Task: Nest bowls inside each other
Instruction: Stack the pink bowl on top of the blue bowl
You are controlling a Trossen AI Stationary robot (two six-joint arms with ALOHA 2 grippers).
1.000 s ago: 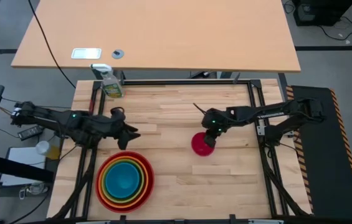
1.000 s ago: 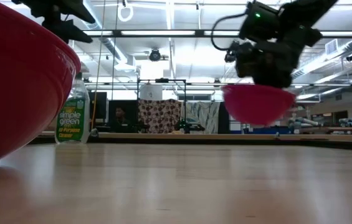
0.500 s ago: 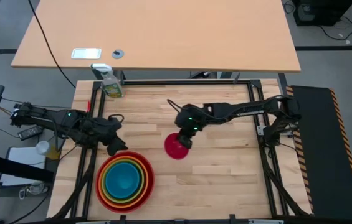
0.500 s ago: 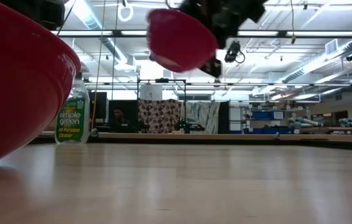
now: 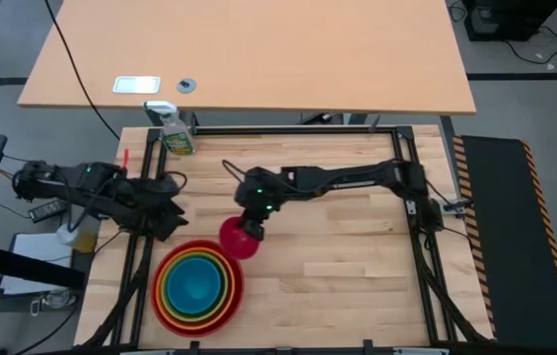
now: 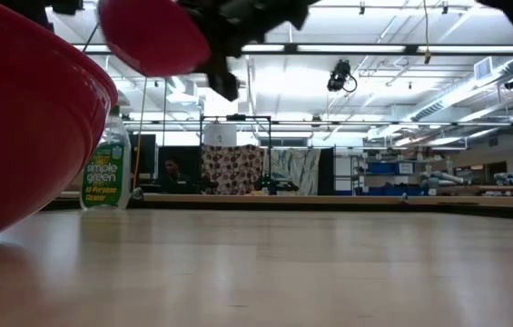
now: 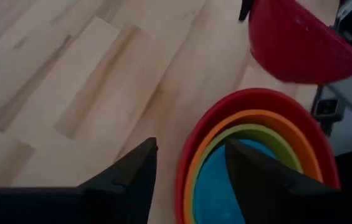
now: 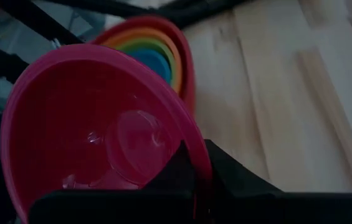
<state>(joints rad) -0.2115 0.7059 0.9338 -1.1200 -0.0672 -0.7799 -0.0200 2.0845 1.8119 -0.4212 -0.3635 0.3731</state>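
The right tool [image 5: 250, 229] pinches the rim of the small magenta-pink plastic bowl [image 5: 238, 240] above the desk [image 5: 357, 256], beside the nested bowls [image 5: 197, 286], while the left tool [image 5: 170, 223] stands spread near the desk's left edge.

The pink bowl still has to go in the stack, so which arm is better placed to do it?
Right: its fingers already pinch the pink bowl in the air beside the stack. The left gripper holds nothing.

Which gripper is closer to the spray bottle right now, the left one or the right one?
Left. The left gripper hangs open near the table's left edge, well short of the spray bottle. The right gripper, shut on the pink bowl, is farther toward the middle.
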